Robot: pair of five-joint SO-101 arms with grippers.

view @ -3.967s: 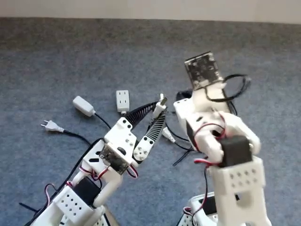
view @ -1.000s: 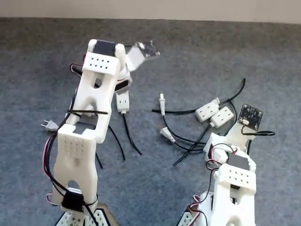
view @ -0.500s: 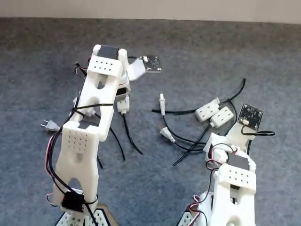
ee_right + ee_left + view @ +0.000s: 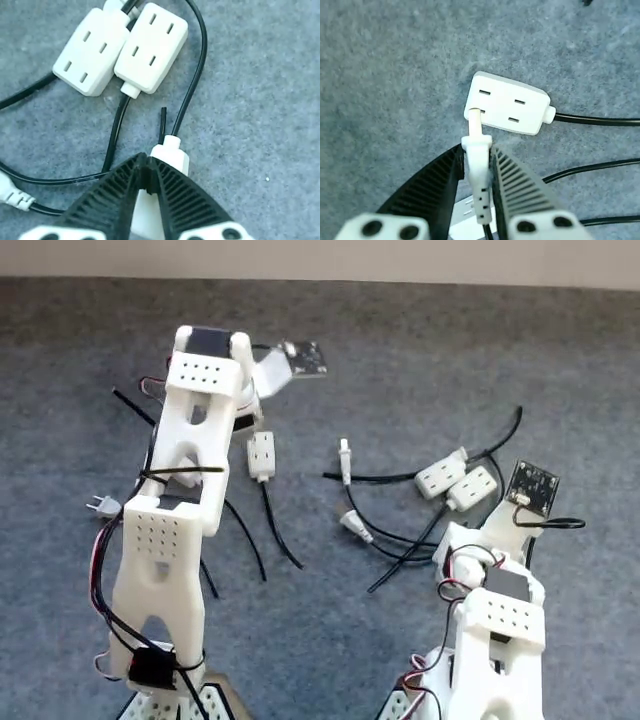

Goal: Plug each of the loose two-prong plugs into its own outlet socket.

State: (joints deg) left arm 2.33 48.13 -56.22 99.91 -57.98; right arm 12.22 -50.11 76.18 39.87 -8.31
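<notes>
change, left arm (image 4: pixel 165 540): four seconds back the left gripper (image 4: pixel 477 150) was out by the middle plug (image 4: pixel 344 455), to the right of the single outlet (image 4: pixel 507 107). The arm has since swung over to that outlet, and in the last half second it has shifted only slightly.
change, right arm (image 4: pixel 500 620): it was stretched out over the pair of outlets (image 4: pixel 441 476) and has since folded back toward its base.
meaning: I judge the first plug is on the point of going in, and none is seated yet.
far plug (image 4: pixel 100 505): loose on the carpet (image 4: pixel 420 360), well left of the single outlet and nearer the arms.
left gripper: clamped on the held plug (image 4: pixel 479 175), just beside the single outlet.
single outlet: two sockets. A prong tip of the held plug meets a slot of the socket farther from the outlet's cord, with most of the prong still bare. The other socket holds nothing.
middle plug: loose, right of the single outlet and apart from it.
near plug (image 4: pixel 354 525): loose, right of the single outlet and nearer the arms.
pair of outlets: well right of the single outlet, touching side by side, every slot bare.
right gripper (image 4: pixel 147 172): farthest right of the single outlet, fingertips together with nothing seen between them. A white cord end (image 4: pixel 172 155) lies beneath, and I cannot tell whether they touch.
</notes>
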